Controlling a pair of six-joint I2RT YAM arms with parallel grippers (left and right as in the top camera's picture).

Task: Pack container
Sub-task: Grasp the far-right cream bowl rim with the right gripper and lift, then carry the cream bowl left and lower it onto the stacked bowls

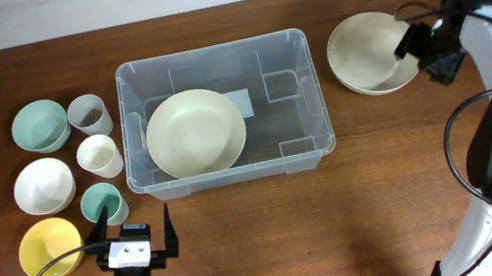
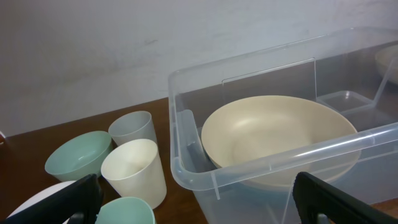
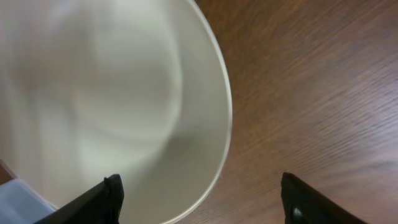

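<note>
Two cream bowls show in the overhead view: the inner bowl (image 1: 195, 132) lies in the left half of the container (image 1: 210, 51), beside the white label (image 1: 240, 101) on its base; the outer bowl (image 1: 364, 56) sits on the table (image 1: 360, 209), just right of the container. The container stands mid-table, top open. The right gripper (image 1: 424, 44) hangs at the outer bowl's right rim. The left gripper (image 1: 135, 229) sits in front of the container's left corner, fingers spread. Left of the container stand a green bowl (image 1: 39, 126), grey cup (image 1: 89, 114), cream cup (image 1: 99, 156), white bowl (image 1: 42, 185), teal cup (image 1: 102, 203) and yellow bowl (image 1: 49, 247).

Left wrist view: the claw is spread wide with nothing between its fingers; the container is close ahead with the inner bowl inside it; the cups and green bowl are to its left.

Right wrist view, blurred: the claw is spread; the outer bowl's rim runs between the fingers, one finger over the bowl and the other over the table; whether either finger touches the rim cannot be told.
</note>
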